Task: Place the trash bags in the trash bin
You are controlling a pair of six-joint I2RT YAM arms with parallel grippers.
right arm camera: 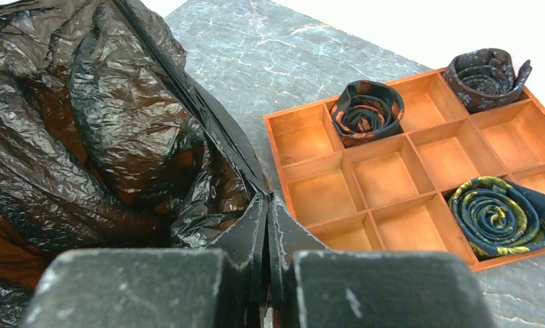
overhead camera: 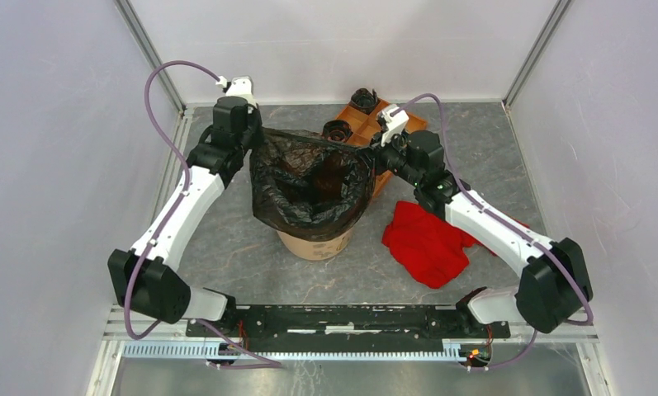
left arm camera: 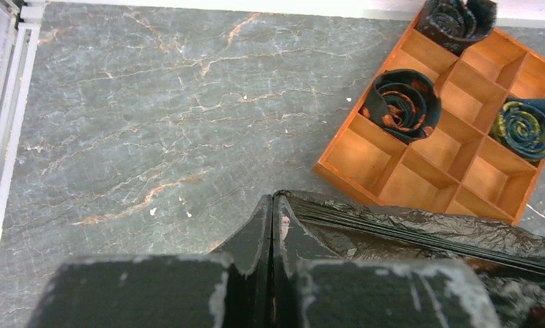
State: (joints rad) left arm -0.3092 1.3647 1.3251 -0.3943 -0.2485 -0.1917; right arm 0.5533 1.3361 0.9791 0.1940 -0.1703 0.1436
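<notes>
Pale walls [overhead camera: 53, 124] close in a grey marbled bench [overhead camera: 226, 247], and the bin [overhead camera: 315, 244] stands at its middle. The left fingers [left arm camera: 266, 232] are pressed fully together on a fold of the bag [overhead camera: 309, 177] at the far-left edge of the bin's mouth. The right fingers [right arm camera: 259, 232] are likewise closed flat on the rim film at the far-right edge. Between them the bag's edge runs taut in fine pleats. The rest of the sack sags into the bin and spills over its lip, so only the bin's base shows.

The film looks thin, glossy and nearly weightless. It is likely to slip unless pinched hard, to billow with trapped air, and to tear if the two arms pull apart much further. Gathered, multi-layer folds at the rim, like those now held, seem the safest hold, since a single sheet would probably stretch or slide out. The bin looks light and could tip if the bag drags on it.

Just behind the bin to the right lies a tray [right arm camera: 386, 174] holding fabric rolls [right arm camera: 366, 113]. A red cloth [overhead camera: 428, 239] lies right of the bin, apart from it.
</notes>
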